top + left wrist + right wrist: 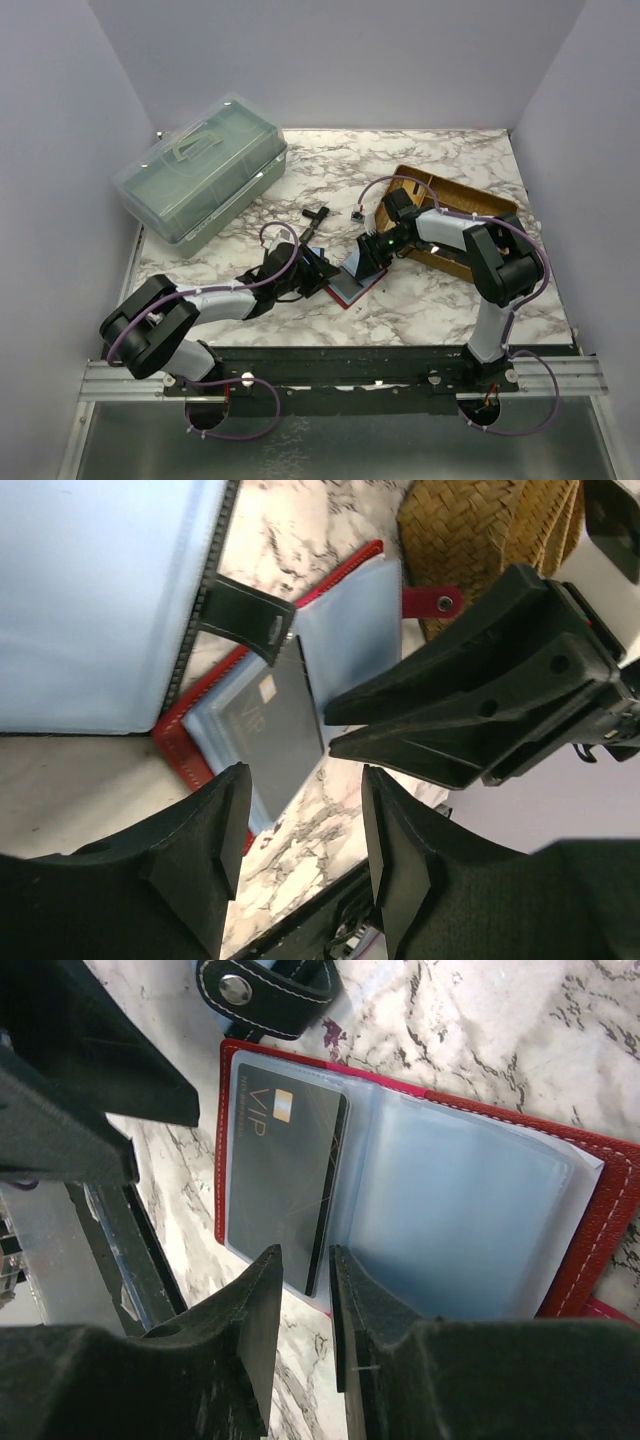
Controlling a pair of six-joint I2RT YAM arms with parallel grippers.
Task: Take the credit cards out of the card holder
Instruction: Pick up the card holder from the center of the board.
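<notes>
Right pincer [305, 1260] over red card holder [605, 1220] sleeving a grey card [285, 1180].

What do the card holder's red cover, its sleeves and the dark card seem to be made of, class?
Red cover: likely leather or an imitation, with pale stitching along the edge. Sleeves: soft clear plastic, glossy and slightly wrinkled. Dark card: probably stiff plastic, matte grey with printed lettering.
</notes>
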